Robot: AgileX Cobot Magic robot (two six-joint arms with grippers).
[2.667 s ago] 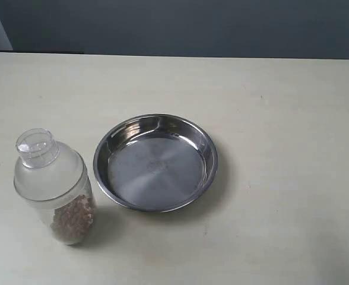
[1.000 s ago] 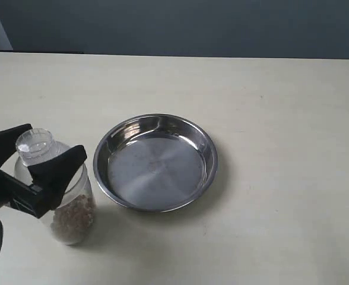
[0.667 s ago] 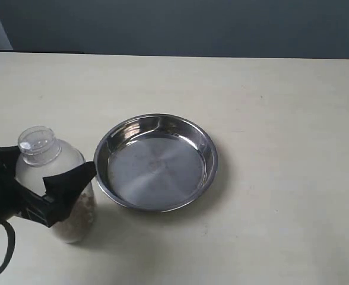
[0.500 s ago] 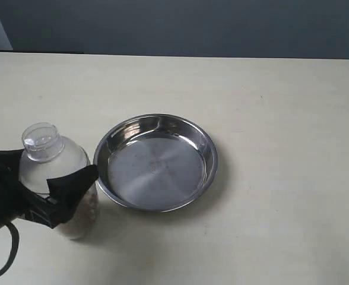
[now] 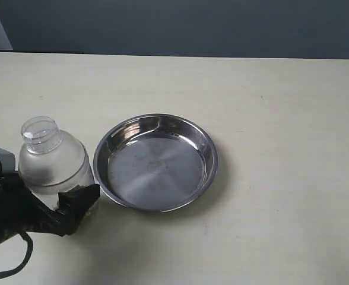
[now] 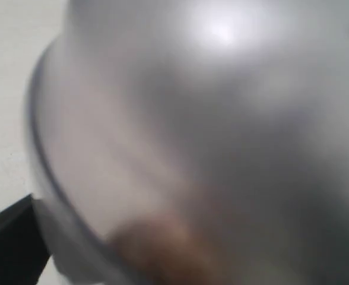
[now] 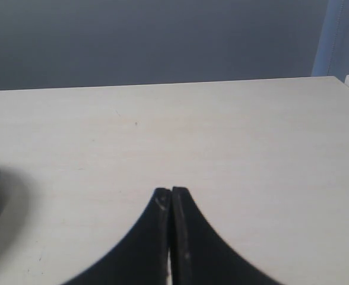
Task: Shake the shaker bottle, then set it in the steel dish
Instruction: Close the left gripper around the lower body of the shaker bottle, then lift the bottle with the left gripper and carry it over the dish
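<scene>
Open now low around the shaker bottle point(image 5: 48, 159) with the left gripper point(image 5: 47, 199), lower on its body than half a second ago. Cap slightly higher in the exterior view than then; pellets hidden there behind the black finger point(image 5: 78, 203). From the left wrist, just a blurred frosted wall with a brown smear point(image 6: 156, 243) inside. Upright, just beside the steel dish point(image 5: 156, 166), outside its rim on the left. Only bare flat bottom in the dish. Right gripper point(image 7: 171, 199) pressed together, holding nothing. Wide free table point(image 5: 281, 119) right of the dish and back to the far edge.
</scene>
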